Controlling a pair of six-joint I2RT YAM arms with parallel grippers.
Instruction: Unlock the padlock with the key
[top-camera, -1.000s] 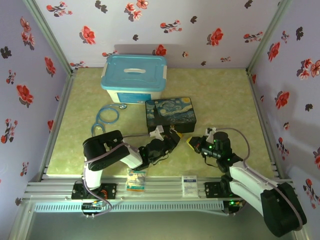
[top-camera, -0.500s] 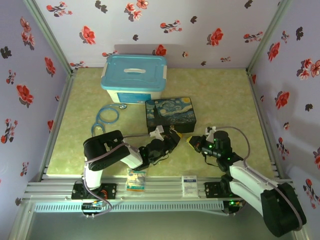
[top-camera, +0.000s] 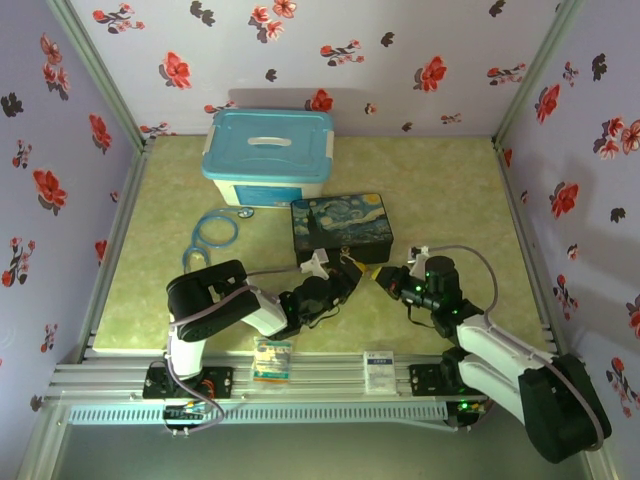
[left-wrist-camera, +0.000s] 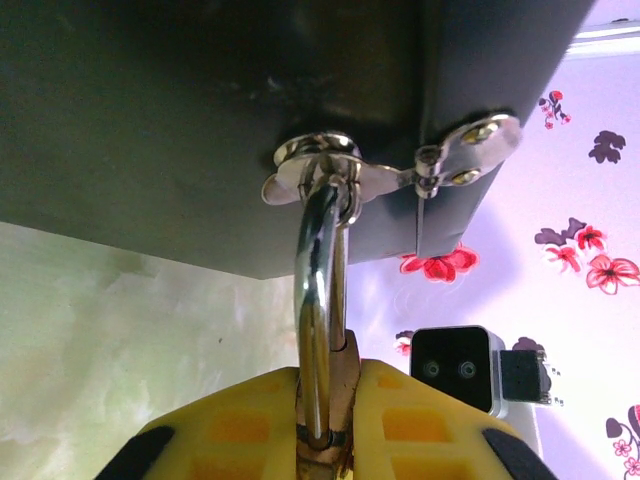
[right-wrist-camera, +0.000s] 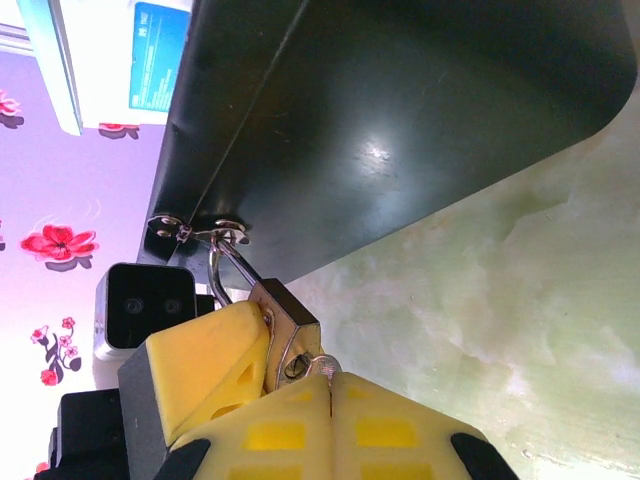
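Padlock (right-wrist-camera: 285, 327) hangs by its silvery shackle from the hasp (left-wrist-camera: 385, 180) of the dark Starry Night box (top-camera: 342, 226) — its brass body clamped tight between the yellow fingers of the left gripper (left-wrist-camera: 325, 388). Right gripper (right-wrist-camera: 330, 398), fingers pressed together, pinches the key (right-wrist-camera: 322, 367), whose visible end touches the padlock's lower face at the keyhole. Behind the box stands a blue-lidded bin (top-camera: 268, 155); its blue label (right-wrist-camera: 155, 50) carries print too small to read — likewise the packets (top-camera: 272, 360) on the front rail.
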